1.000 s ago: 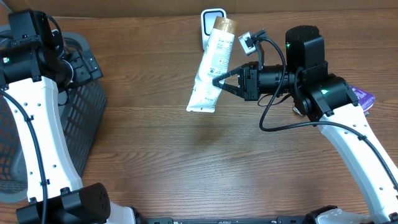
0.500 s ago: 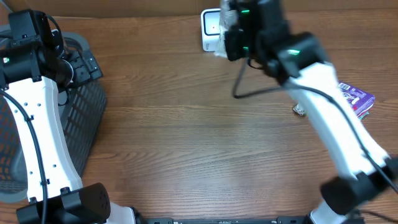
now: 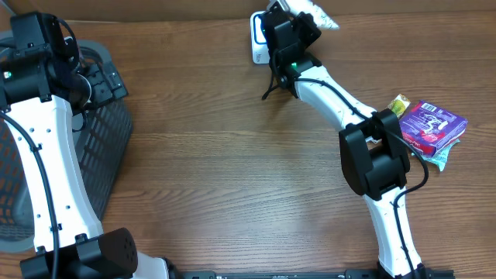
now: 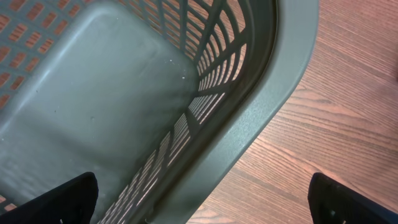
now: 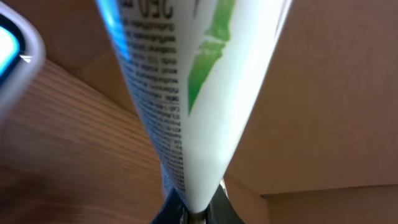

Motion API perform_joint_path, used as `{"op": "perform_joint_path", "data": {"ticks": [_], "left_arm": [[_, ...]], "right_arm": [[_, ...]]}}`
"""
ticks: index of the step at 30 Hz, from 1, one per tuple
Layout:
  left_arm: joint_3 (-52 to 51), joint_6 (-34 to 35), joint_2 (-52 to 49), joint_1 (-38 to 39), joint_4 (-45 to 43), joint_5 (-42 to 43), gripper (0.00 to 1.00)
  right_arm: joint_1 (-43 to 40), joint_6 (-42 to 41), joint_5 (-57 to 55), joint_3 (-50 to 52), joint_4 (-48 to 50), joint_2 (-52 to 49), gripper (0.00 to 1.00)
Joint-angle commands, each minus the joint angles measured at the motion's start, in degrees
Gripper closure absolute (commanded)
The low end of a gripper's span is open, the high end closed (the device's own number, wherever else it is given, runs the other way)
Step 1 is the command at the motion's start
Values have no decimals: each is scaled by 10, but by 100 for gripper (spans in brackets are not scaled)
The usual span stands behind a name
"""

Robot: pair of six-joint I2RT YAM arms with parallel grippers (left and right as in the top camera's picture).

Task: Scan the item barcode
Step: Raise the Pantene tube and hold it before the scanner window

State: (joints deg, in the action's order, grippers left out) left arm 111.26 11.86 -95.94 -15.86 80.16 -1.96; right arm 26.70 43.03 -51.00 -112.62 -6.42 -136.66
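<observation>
The item is a white tube (image 5: 205, 106) with green print and fine black text, seen close up in the right wrist view. My right gripper (image 5: 198, 214) is shut on the side of the tube. In the overhead view the tube (image 3: 316, 13) pokes out at the table's far edge, just right of the white scanner (image 3: 256, 37), which my right arm partly covers. The scanner (image 5: 13, 56) glows blue at the left edge of the right wrist view. My left gripper (image 4: 202, 211) hangs open over the rim of the grey basket (image 4: 261, 106), holding nothing.
The grey mesh basket (image 3: 101, 147) stands at the left edge under my left arm. A purple packet (image 3: 434, 125) lies at the right edge on a teal wrapper (image 3: 447, 155), beside a small yellow-green item (image 3: 399, 104). A cardboard wall (image 5: 336, 93) backs the table.
My right arm has swung from mid-table to the far edge, carrying the tube up beside the scanner. The left arm has not moved.
</observation>
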Motion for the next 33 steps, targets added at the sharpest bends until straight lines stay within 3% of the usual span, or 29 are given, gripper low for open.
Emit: {"op": "perform_joint_path", "data": {"ticks": [1, 24, 33], "left_arm": [[4, 6, -2, -2, 0, 3, 0], [4, 6, -2, -2, 0, 3, 0], [4, 6, -2, -2, 0, 3, 1]], "right_arm": [[1, 52, -1, -14, 34, -2, 96], [22, 55, 11, -11, 29, -46, 96], [61, 113, -35, -11, 12, -31, 96]]}}
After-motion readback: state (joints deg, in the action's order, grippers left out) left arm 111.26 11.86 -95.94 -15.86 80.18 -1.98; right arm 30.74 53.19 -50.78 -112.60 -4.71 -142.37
